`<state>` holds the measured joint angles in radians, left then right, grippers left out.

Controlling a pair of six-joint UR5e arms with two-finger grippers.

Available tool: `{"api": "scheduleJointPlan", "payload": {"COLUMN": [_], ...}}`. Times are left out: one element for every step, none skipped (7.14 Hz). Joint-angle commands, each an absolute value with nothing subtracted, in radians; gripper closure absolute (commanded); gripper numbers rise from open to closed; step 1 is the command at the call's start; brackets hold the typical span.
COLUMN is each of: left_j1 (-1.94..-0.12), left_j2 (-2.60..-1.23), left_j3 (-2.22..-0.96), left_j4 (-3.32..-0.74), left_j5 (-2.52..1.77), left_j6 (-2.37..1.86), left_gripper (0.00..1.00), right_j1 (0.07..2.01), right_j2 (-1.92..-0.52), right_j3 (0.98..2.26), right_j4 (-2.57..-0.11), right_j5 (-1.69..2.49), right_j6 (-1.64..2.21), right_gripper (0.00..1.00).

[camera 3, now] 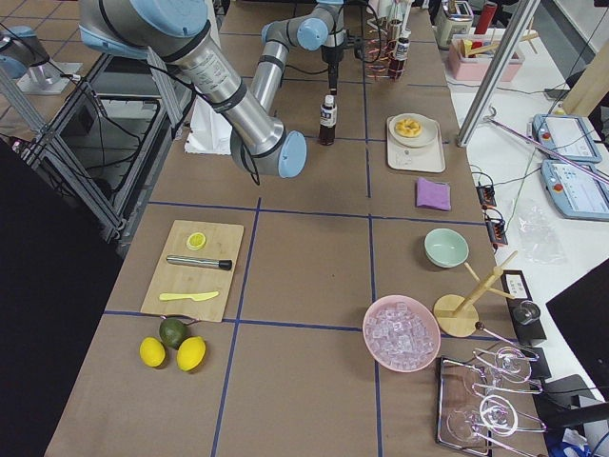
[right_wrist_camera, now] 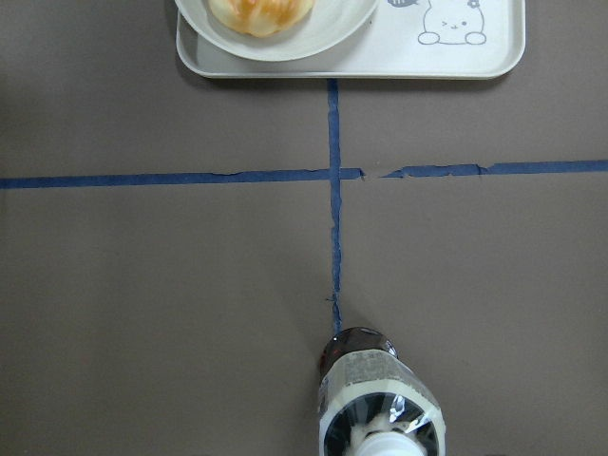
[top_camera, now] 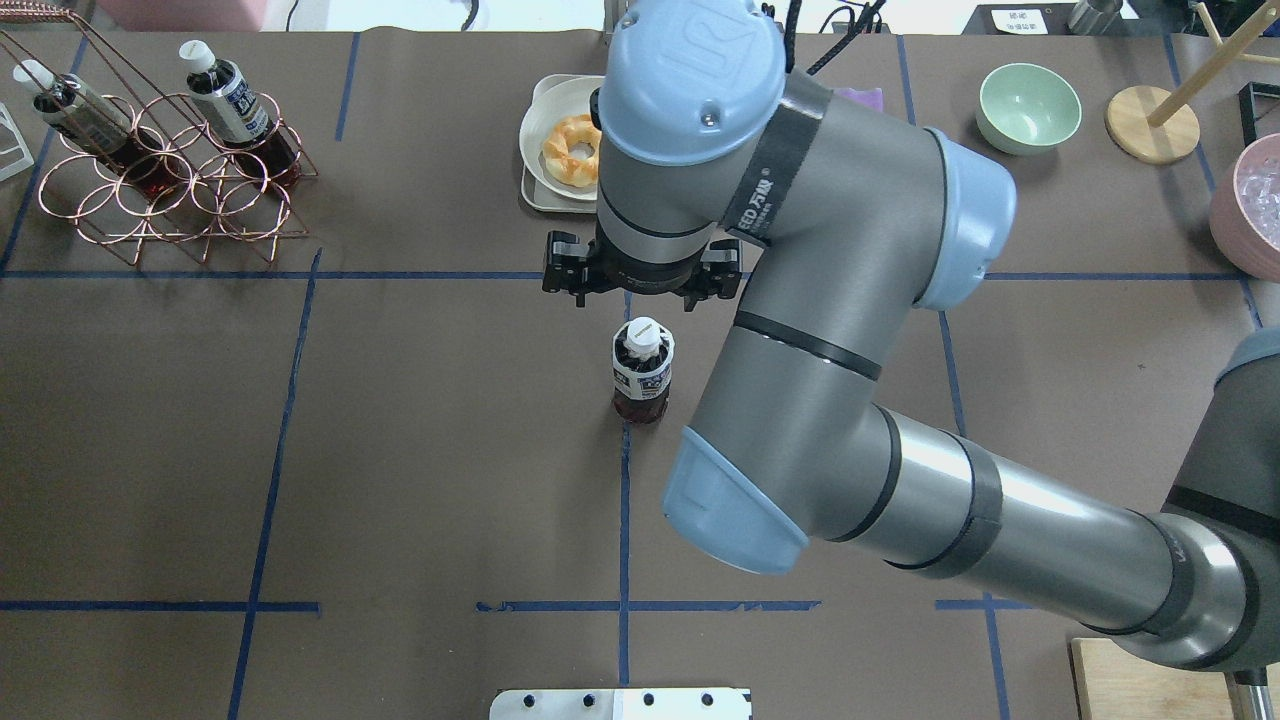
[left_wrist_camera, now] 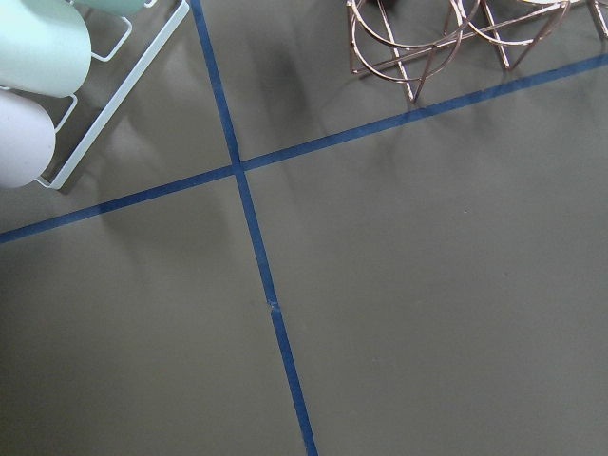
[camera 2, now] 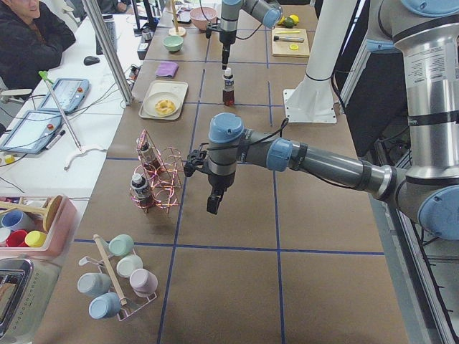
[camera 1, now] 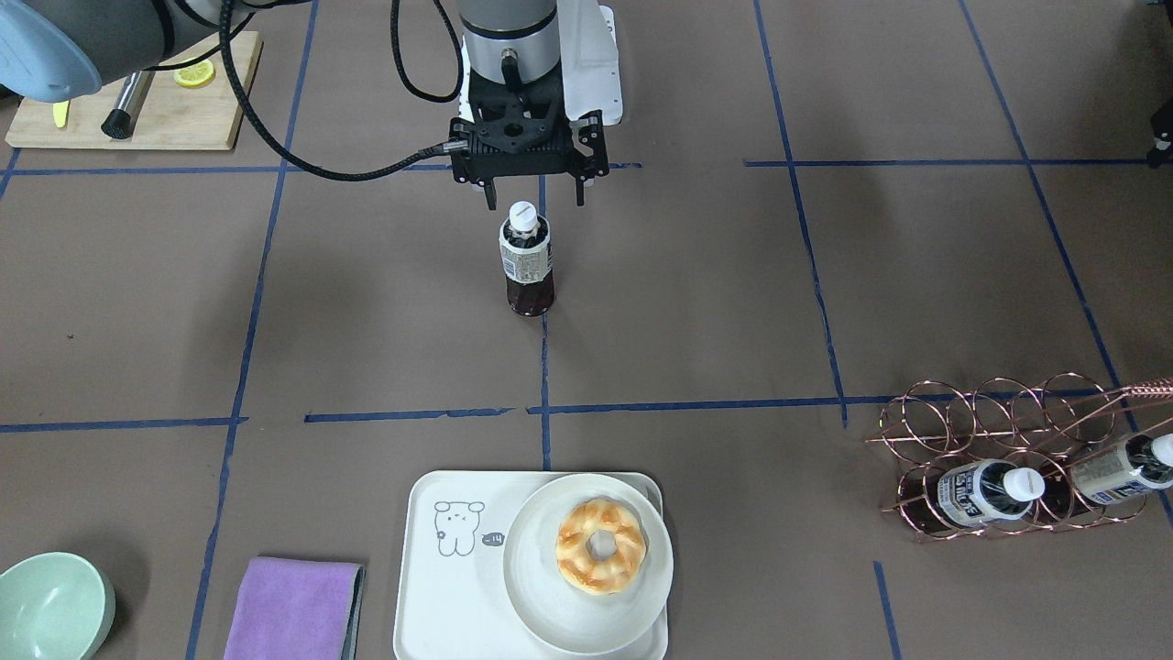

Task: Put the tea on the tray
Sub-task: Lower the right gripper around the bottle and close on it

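One tea bottle [camera 1: 527, 261] stands upright mid-table on a blue tape line, with dark liquid and a white cap. My right gripper [camera 1: 534, 195] hangs open just above its cap, one finger on each side, not touching it. The bottle also shows at the bottom of the right wrist view [right_wrist_camera: 380, 408]. The cream tray [camera 1: 440, 587] with the bear drawing lies at the far table edge, apart from the bottle. A round plate [camera 1: 541, 605] with a donut fills one half of it. My left gripper [camera 2: 214, 204] hovers beside the copper rack; it is open.
Two more tea bottles [camera 1: 985, 490] [camera 1: 1123, 463] lie in the copper wire rack [camera 1: 999, 412]. A purple cloth [camera 1: 293, 610] and a green bowl [camera 1: 50, 610] lie beside the tray. A wooden cutting board [camera 1: 183, 115] with a knife and lemon slice lies near the robot.
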<state>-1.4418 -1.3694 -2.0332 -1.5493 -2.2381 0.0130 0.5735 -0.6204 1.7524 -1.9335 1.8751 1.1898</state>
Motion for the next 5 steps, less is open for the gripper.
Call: {"api": "scheduleJointPlan", "payload": {"left_j1": [-1.440, -1.442, -1.442, -1.442, -1.442], "left_j2": [-1.371, -1.371, -1.371, -1.371, -1.371], "left_j3": [-2.033, -2.033, -2.033, -2.033, -2.033], "left_j4": [-1.551, -1.551, -1.551, -1.551, -1.551], "left_j5": [-2.238, -2.238, -2.238, -2.238, -2.238], "left_j6": [0.014, 0.012, 0.014, 0.014, 0.014], "left_gripper": [0.00, 0.00, 0.00, 0.00, 0.00], "right_j1": [0.572, 0.569, 0.565, 0.561, 0.555], "right_j2": [-0.624, -0.624, -0.626, -0.626, -0.635], "right_j3": [1.744, 1.743, 1.740, 1.736, 1.735], "right_j4": [-1.971, -1.971, -1.971, -1.973, -1.973], "right_j5": [1.875, 1.876, 1.879, 1.884, 1.884], "right_j6": [1.181, 1.180, 1.180, 1.178, 1.175], "right_gripper": [0.01, 0.03, 0.09, 0.19, 0.23]}}
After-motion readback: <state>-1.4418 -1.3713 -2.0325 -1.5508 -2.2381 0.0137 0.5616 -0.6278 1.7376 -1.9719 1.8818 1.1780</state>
